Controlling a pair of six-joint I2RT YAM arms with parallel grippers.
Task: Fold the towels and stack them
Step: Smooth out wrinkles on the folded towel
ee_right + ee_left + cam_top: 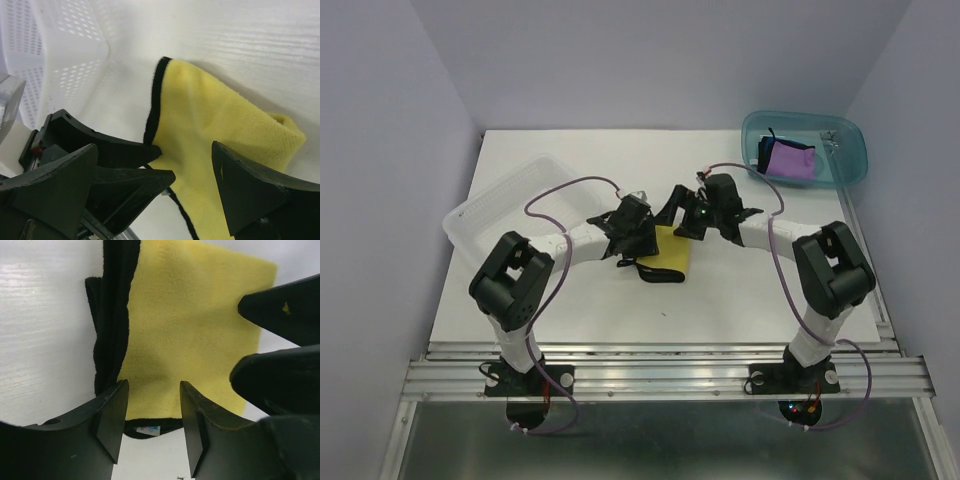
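Note:
A folded yellow towel point(672, 252) lies on the middle of the white table, with black trim along its left and near edges. In the left wrist view the yellow towel point(190, 325) fills the middle, with its black trim along its side. My left gripper point(152, 407) is open, its jaws set over the yellow towel's left edge. My right gripper point(155, 147) is open wide over the yellow towel point(225, 125), close beside the left gripper's fingers point(135, 182). A purple towel point(788, 160) lies in the blue bin.
A blue bin point(850, 150) stands at the back right. A clear white perforated basket point(505, 195) stands at the left, also in the right wrist view point(55, 55). Both arms meet over the table's centre.

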